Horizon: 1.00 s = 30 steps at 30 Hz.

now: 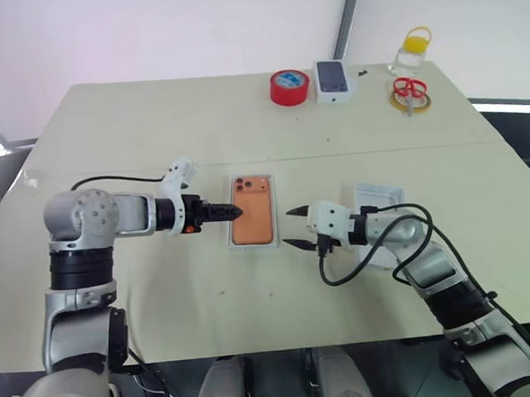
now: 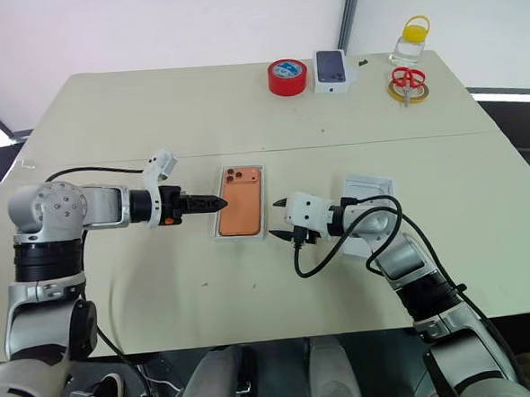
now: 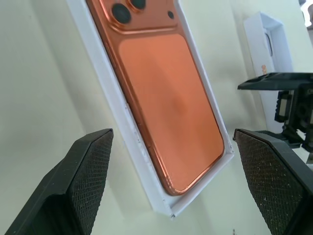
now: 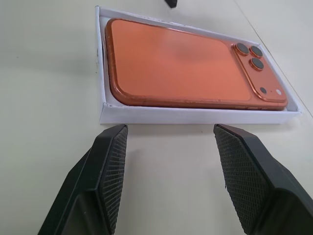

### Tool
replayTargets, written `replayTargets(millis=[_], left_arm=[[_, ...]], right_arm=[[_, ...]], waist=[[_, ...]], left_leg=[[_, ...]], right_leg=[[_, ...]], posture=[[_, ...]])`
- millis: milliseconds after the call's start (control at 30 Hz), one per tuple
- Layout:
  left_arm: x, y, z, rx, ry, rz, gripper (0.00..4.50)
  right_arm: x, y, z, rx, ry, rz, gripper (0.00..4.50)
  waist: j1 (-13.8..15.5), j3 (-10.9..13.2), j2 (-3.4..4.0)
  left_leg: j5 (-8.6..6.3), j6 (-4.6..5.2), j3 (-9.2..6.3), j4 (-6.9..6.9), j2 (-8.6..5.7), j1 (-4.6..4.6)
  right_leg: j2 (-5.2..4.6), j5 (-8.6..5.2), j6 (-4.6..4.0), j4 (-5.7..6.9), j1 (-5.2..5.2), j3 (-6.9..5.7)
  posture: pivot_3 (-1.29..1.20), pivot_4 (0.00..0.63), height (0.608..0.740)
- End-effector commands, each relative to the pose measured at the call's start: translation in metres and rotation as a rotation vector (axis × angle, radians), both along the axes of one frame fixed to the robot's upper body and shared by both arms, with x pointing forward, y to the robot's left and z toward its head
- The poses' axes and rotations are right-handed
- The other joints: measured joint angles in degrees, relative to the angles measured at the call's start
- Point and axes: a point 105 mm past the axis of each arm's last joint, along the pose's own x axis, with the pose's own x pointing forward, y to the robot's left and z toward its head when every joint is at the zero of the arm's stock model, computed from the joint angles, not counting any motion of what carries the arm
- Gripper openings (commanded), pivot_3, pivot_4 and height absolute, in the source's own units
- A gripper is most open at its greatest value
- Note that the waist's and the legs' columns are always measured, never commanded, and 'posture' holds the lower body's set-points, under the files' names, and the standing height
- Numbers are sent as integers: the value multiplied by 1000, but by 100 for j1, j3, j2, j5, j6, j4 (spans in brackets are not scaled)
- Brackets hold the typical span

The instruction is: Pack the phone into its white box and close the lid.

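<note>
One slim orange phone [image 1: 252,210] lies back-up inside the shallow white box [image 1: 233,243] at mid-table, long axis running away from the robot, cameras at the far end. Both the left gripper [image 1: 223,211] and right gripper [image 1: 295,227] flank it, jaws apart, empty.

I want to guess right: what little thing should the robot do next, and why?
Probably bring both grippers in to the sides of the phone's box, to steady or straighten it. The phone already lies back-up inside the white box, both grippers are open and hold nothing, and the box has no cover yet.
</note>
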Motion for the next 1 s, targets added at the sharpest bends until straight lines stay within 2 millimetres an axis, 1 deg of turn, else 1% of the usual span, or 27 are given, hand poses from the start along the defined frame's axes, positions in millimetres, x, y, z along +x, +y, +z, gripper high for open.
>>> replayTargets(millis=[33,67,100,133,167,200,233,300,333,400,533,600,667,733,800,833,900,967,1000], left_arm=[[17,14,23,29,-193,88,3922],[24,24,20,103,-258,127,3623],[31,35,15,205,-361,148,3334],[36,41,12,268,-444,152,2851],[39,43,8,273,-494,155,2355],[40,44,3,278,-515,149,1809],[40,47,-6,326,-544,131,1328],[42,51,-23,389,-591,118,301],[43,53,-31,427,-611,113,102],[42,51,-43,524,-697,43,102],[41,27,-58,550,-781,-96,102],[40,15,-66,534,-771,-140,102],[34,-3,-76,508,-744,-228,102],[25,-22,-81,441,-701,-306,102],[13,-47,-79,354,-701,-393,102],[6,-69,-75,289,-710,-448,102],[-3,-97,-68,212,-719,-512,102],[-4,-118,-61,183,-742,-541,102],[-4,-125,-59,173,-750,-547,102]], right_arm=[[9,0,13,33,-48,-24,2690],[14,-3,16,42,-54,-54,2385],[19,-6,18,39,-78,-76,2067],[24,-9,21,33,-104,-93,1558],[28,-11,22,30,-125,-112,1034],[31,-11,23,28,-134,-124,497],[33,-12,21,16,-137,-131,43],[35,-12,15,-19,-151,-136,0],[36,-11,13,-32,-160,-138,0],[38,-7,10,-35,-166,-140,0],[44,2,4,-59,-189,-157,0],[46,7,-1,-86,-193,-151,0],[46,13,1,-57,-186,-145,0],[46,15,5,-40,-190,-138,0],[46,9,6,-54,-192,-140,0],[45,2,5,-80,-194,-143,0],[43,-10,4,-109,-187,-149,0],[37,-23,4,-129,-177,-154,0],[35,-28,4,-138,-175,-157,0]], waist=[[-3,0,0],[-6,0,0],[-28,0,1],[-38,0,3],[-37,-1,5],[-21,-1,4],[-10,-1,4],[6,-1,4],[14,-1,4],[18,0,2],[28,-1,3],[44,-2,5],[73,-3,5],[113,-5,9],[139,-5,10],[149,-5,10],[180,-8,17],[278,-8,17],[306,-9,16]], left_leg=[[0,0,0,1,0,-1],[0,-1,0,1,0,-1],[2,-4,0,0,0,-1],[14,-26,4,-5,0,1],[20,-38,9,-13,1,6],[23,-43,12,-20,2,8],[24,-44,11,-21,2,5],[25,-45,12,-19,1,-4],[24,-44,11,-17,1,-10],[9,-18,11,-11,-3,-15],[1,-1,12,-4,-8,-17],[0,2,12,-1,-8,-17],[-3,9,13,3,-9,-17],[-5,13,13,7,-11,-17],[-8,20,14,11,-13,-16],[-10,24,13,13,-15,-16],[-16,36,11,20,-24,-15],[-23,50,10,28,-31,-15],[-27,56,10,32,-32,-14]], right_leg=[[-1,0,0,0,0,0],[-2,0,0,0,0,0],[-2,0,0,0,-1,0],[-1,0,-2,0,-5,3],[-1,-6,-13,0,-6,8],[-2,-10,-20,0,-9,10],[-2,-10,-21,0,-12,9],[-5,-9,-22,0,-19,8],[-8,-9,-22,-1,-20,7],[-14,-9,-23,-2,-20,5],[-21,-8,-26,-2,-19,2],[-21,-7,-25,0,-19,0],[-21,-3,-18,1,-16,-2],[-19,3,-8,1,-11,-4],[-19,4,-6,0,-6,-4],[-19,3,-6,-2,-2,-4],[-24,2,-7,-7,8,-5],[-29,1,-7,-15,18,-5],[-29,1,-7,-18,22,-4]], posture=[[0,150,740],[0,150,740],[0,150,740],[0,150,740],[0,150,740],[0,150,740],[0,150,740],[0,150,740],[0,150,740],[0,150,740],[0,150,740],[0,150,740],[0,150,740],[0,150,740],[0,150,740],[0,150,740],[0,150,740],[0,150,740],[0,150,740]])
